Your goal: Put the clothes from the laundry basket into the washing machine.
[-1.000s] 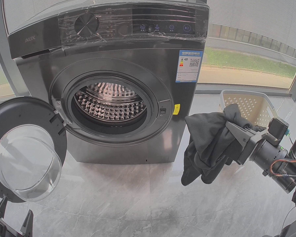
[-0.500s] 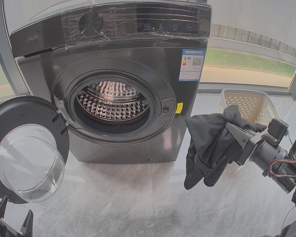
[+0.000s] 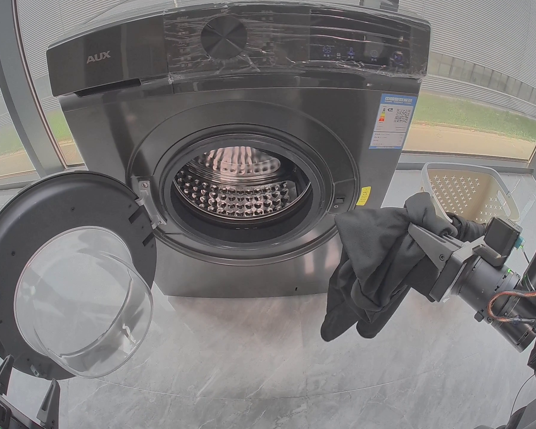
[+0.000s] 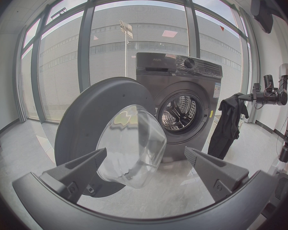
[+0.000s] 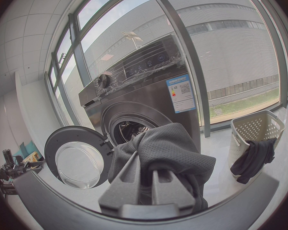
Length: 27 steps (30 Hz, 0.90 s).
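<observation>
- Our right jaws are clamped on a dark grey mesh-fabric garment (image 3: 372, 257), which hangs in the air just right of the grey front-loading washing machine (image 3: 238, 108), beside its open drum mouth.
- The round door with a clear bulging window (image 3: 71, 269) stands swung open at the machine's left.
- A beige perforated plastic laundry basket (image 3: 470, 189) sits on the floor right of the machine, with another dark garment (image 5: 254, 160) draped over its rim.
- Our left jaws are apart and hold nothing, low in front of the door.
</observation>
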### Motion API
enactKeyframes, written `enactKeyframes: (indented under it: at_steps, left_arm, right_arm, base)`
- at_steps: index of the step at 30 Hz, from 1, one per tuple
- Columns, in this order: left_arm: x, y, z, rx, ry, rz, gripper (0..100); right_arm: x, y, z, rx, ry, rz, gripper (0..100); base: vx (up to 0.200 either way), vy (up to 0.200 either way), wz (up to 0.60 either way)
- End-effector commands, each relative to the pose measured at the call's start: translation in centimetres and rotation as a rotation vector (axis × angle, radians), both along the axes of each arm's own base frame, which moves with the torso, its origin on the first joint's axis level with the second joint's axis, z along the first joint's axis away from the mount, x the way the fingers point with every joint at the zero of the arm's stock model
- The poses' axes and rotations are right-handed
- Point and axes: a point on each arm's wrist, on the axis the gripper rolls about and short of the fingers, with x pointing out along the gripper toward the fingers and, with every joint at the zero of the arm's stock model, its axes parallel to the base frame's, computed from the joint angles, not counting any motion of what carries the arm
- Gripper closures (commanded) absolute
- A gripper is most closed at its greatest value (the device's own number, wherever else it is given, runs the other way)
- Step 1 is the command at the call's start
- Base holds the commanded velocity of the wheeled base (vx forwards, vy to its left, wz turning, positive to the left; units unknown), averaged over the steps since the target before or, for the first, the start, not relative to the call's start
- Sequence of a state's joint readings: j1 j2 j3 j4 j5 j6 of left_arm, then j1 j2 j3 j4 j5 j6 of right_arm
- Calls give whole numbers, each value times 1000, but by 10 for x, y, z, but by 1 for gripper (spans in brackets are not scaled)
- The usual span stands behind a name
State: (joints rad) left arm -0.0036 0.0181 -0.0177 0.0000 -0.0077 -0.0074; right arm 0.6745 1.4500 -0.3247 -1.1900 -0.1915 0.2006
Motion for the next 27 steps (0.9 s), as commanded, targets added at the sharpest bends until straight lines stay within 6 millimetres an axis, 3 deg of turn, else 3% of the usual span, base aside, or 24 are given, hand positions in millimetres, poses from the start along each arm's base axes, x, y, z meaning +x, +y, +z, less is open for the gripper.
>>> enactKeyframes:
  at_steps: [1, 8, 23, 27]
  left_arm:
    - [0, 0, -4, 0, -3, -1, 0]
    - [0, 0, -4, 0, -3, -1, 0]
    - [0, 0, -4, 1, -4, -1, 0]
    - [0, 0, -4, 1, -4, -1, 0]
  right_arm:
    - [0, 0, -1, -1, 2, 0, 100]
    - [0, 0, -1, -3, 4, 0, 100]
    - [0, 0, -5, -11, 17, 3, 100]
    - [0, 0, -5, -10, 17, 3, 100]
  base:
    - [0, 0, 0]
    - [-86, -171, 0]
    - [0, 0, 0]
    - [0, 200, 0]
